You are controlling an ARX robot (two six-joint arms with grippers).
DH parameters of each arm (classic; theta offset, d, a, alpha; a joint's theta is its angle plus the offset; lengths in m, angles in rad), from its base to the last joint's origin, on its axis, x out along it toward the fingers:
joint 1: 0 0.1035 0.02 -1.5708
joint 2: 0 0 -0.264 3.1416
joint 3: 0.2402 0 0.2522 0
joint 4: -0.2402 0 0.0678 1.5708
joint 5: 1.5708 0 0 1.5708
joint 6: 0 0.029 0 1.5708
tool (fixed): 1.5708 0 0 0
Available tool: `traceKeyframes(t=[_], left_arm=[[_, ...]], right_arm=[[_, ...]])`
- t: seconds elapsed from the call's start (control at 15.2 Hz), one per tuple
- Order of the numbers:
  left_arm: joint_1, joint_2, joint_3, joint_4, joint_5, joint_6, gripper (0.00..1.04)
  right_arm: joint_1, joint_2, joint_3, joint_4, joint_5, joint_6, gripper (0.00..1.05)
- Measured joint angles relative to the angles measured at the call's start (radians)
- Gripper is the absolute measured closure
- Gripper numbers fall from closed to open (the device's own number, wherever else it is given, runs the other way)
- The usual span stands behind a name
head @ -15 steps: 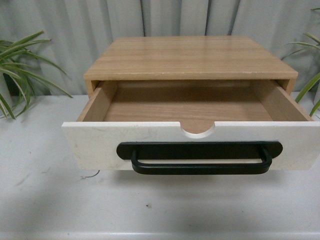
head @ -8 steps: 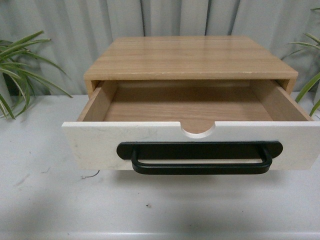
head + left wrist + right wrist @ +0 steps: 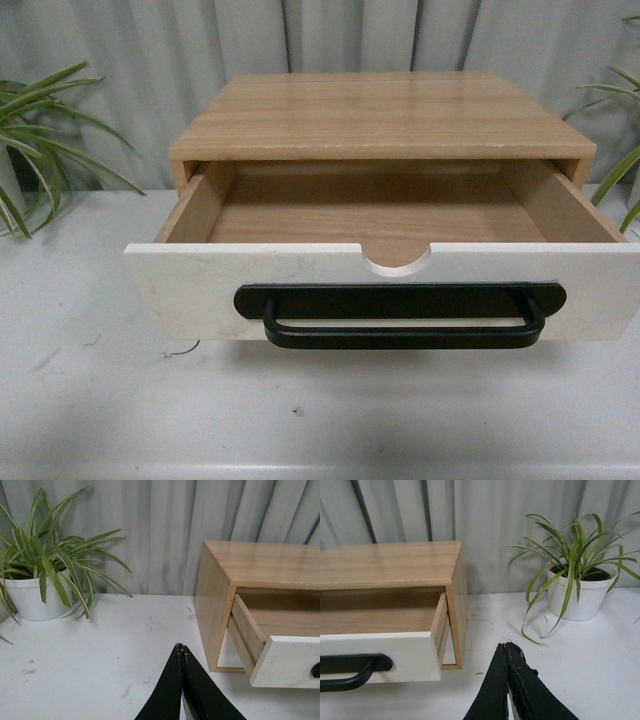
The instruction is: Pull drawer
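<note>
The drawer (image 3: 200, 290) stands pulled well out of its wooden cabinet (image 3: 380, 115), its bare wooden inside showing. Its white front carries a long black bar handle (image 3: 400, 315) and a half-round notch (image 3: 396, 262) in the top edge. Neither arm shows in the front view. In the left wrist view my left gripper (image 3: 181, 647) is shut on nothing, above the white table, off the cabinet's left side and apart from the drawer (image 3: 287, 662). My right gripper (image 3: 506, 646) is likewise shut and empty, off the right side of the drawer (image 3: 380, 655).
A potted spider plant (image 3: 45, 575) stands on the table left of the cabinet, another plant (image 3: 575, 575) in a white pot to its right. Grey curtains hang behind. The white table (image 3: 320, 420) spreads in front of the drawer.
</note>
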Motion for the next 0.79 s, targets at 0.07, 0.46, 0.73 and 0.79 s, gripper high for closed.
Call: traceKeyframes(t=[0.07, 0.46, 0.73, 0.79], left_arm=[[0.000, -0.019, 0.000, -0.019, 0.000, 0.000, 1.03], [0.000, -0.235, 0.006, -0.238, 0.000, 0.000, 1.03], [0.000, -0.235, 0.001, -0.247, 0.000, 0.000, 1.03], [0.000, -0.235, 0.001, -0.249, 0.000, 0.000, 1.03]], right_arm=[[0.000, -0.024, 0.000, -0.017, 0.000, 0.000, 1.03], [0.000, -0.239, 0.001, -0.241, 0.002, 0.000, 1.03], [0.000, -0.239, 0.000, -0.245, 0.002, 0.000, 1.03], [0.000, -0.239, 0.000, -0.244, 0.002, 0.000, 1.03]])
